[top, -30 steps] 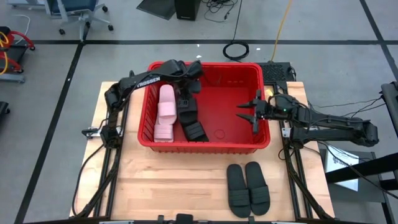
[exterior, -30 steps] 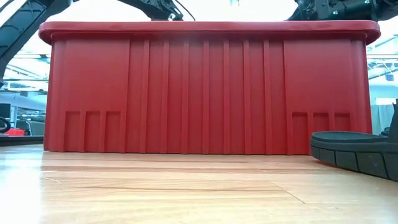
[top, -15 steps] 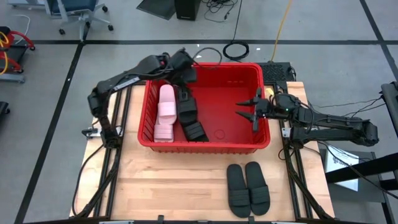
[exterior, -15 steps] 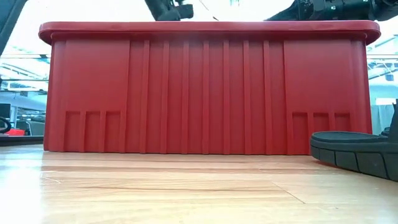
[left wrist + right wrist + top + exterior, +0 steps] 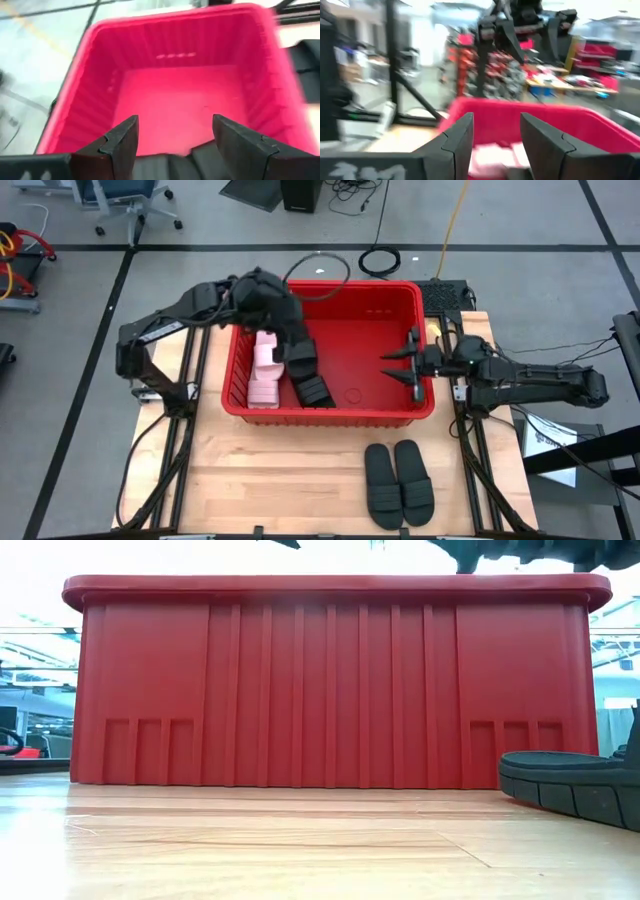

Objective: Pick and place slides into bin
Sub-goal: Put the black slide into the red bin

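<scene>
Slides (black, wide-strapped) beside ribbed red bin.

A grey concrete floor surrounds the wooden bench, crossed by dark lines that mark off large squares. At 11 o'clock of the high view stands a blue office chair on a star base with castors. At 12 o'clock a dark box-shaped unit sits on the floor, with a coiled black cable just below it and a yellow cable running off toward 1 o'clock. In the low view, bright daylight from windows fills the room behind. The right wrist view shows blurred, cluttered shelving and a table.
</scene>
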Available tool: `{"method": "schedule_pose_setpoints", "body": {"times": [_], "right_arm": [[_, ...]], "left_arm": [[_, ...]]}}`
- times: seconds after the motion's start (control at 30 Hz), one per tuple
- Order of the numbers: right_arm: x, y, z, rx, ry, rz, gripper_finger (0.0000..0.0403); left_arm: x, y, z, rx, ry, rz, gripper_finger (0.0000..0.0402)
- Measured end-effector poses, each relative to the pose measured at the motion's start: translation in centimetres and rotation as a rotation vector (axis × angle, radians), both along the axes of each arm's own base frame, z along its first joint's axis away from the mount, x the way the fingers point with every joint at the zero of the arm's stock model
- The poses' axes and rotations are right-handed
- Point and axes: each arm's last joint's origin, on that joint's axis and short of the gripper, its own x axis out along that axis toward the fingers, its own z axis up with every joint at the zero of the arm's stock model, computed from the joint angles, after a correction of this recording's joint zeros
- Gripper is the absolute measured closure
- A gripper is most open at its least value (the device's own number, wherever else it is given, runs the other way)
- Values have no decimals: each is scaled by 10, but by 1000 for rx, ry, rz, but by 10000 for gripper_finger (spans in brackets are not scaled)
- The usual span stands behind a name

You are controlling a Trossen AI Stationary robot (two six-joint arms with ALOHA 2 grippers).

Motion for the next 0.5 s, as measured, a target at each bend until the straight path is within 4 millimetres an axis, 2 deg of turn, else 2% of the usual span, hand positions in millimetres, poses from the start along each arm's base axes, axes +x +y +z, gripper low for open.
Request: {"method": "schedule_pose_setpoints", "body": {"times": [0.2, 0.5], "right_arm": [[-1, 14, 9, 62, -79, 155, 252], [-2, 42, 11, 114, -91, 322, 252]], "left_arm": [[0, -44, 5, -44, -24, -106, 153], [-1, -116, 9, -26, -52, -276, 153]]}}
